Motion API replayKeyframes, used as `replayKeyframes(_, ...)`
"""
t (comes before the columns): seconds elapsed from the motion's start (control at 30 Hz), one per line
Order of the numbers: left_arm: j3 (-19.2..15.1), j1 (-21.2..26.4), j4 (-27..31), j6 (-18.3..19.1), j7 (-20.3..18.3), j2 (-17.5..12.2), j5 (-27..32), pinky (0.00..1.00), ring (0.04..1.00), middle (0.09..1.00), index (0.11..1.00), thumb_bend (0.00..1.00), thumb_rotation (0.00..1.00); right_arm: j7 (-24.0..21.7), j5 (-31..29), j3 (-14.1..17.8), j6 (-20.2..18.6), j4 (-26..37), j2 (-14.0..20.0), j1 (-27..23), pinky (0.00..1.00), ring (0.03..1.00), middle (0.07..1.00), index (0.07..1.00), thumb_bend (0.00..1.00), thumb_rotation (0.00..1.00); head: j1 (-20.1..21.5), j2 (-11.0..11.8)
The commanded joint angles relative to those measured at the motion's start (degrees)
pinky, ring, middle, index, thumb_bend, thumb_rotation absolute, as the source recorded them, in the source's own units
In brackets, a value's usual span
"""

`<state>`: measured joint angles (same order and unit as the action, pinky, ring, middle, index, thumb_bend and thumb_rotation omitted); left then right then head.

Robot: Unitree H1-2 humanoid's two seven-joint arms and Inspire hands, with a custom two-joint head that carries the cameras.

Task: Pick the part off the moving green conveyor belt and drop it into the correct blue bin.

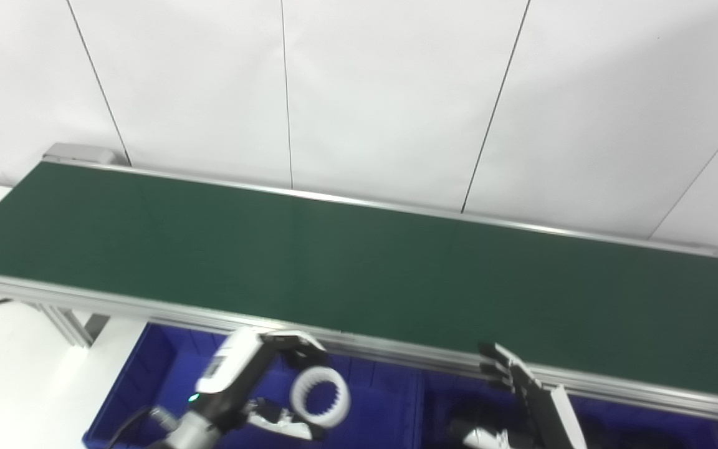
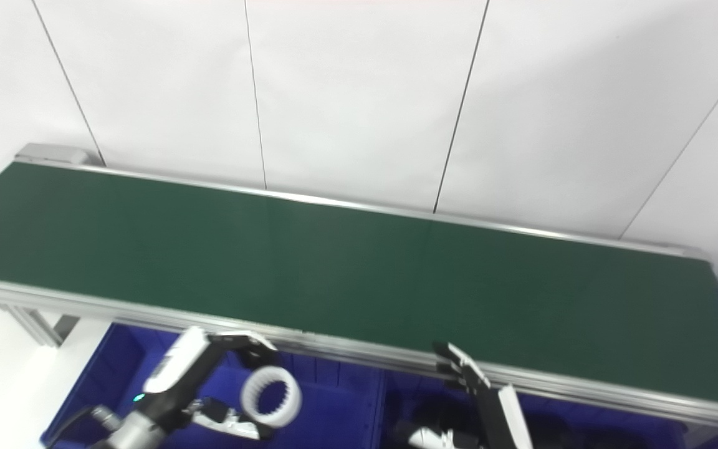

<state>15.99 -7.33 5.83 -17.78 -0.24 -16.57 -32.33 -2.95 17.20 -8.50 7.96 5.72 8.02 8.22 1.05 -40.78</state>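
1. Left robot hand (image 1: 259, 380) is down at the bottom of the view, below the near rail of the conveyor, and it's got the part: a white ring (image 1: 320, 396) with a toothed inner edge, pinched between the dark fingers above and the thumb below.
2. The white ring is off the belt altogether, hanging in the hand's grasp over the left blue bin (image 1: 141, 380), with the hole of the ring facing the cameras.
3. The green conveyor belt (image 1: 359, 274) runs across the whole picture from upper left to lower right, and its surface is bare from end to end.
4. Right robot hand (image 1: 521, 386) sits at the bottom right, just under the near rail, fingers stretched out straight and together, pointing up toward the belt's edge; it holds nothing, a released hand.
5. Under that right robot hand lies a second blue bin (image 1: 614, 424); dark shapes sit in it, too murky to name.
6. The two bins stand side by side beneath the near rail, a blue wall between them.
7. The silver aluminium frame (image 1: 396, 355) edges the belt, with a leg (image 1: 66, 324) dropping to the white table at far left.
8. Behind it all, a white panelled wall (image 1: 384, 93) with thin dark seams.
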Motion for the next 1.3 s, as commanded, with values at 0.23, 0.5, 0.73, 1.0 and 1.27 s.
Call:
replayKeyframes(0.23, 5.37, 4.78, 3.33, 4.45, -11.22, -1.39, -8.28, 0.61, 0.598, 0.502, 0.491, 0.51, 0.0, 0.04, -0.29, 0.6, -0.26, 2.15, 0.11, -1.11, 0.73, 0.795, 0.85, 0.845, 0.79, 0.39, 0.0, -0.54)
replayKeyframes(0.5, 9.38, 7.6, 2.36, 11.05, -15.77, 0.52, -18.73, 0.52, 0.533, 0.463, 0.52, 0.51, 0.0, 0.03, -0.11, 0.76, -1.12, 2.52, -0.03, -0.82, 0.73, 0.805, 0.854, 0.847, 0.81, 0.44, 0.42, -0.29)
replayKeyframes(0.73, 10.91, 8.12, 2.62, 18.83, -16.31, 2.03, -31.25, 0.67, 0.662, 0.641, 0.5, 0.5, 0.06, 0.07, -0.01, 0.88, -0.73, 2.4, 0.28, -0.78, 0.73, 0.804, 0.856, 0.846, 0.8, 0.44, 0.11, -0.06)
replayKeyframes(1.0, 10.39, 7.77, 1.65, 24.11, -13.42, 3.65, -38.2, 0.8, 0.764, 0.728, 0.5, 0.5, 0.08, -0.15, -0.18, 1.03, -0.78, 2.66, 0.66, -0.78, 0.73, 0.796, 0.844, 0.836, 0.8, 0.43, -0.26, -0.16)
replayKeyframes(1.27, 11.17, 7.88, 1.66, 25.96, -14.83, 3.52, -40.72, 1.0, 0.862, 0.827, 0.793, 0.66, 0.3, -0.13, -0.05, 1.19, -1.28, 2.83, 0.71, -0.6, 0.73, 0.8, 0.85, 0.837, 0.81, 0.46, -0.28, -0.16)
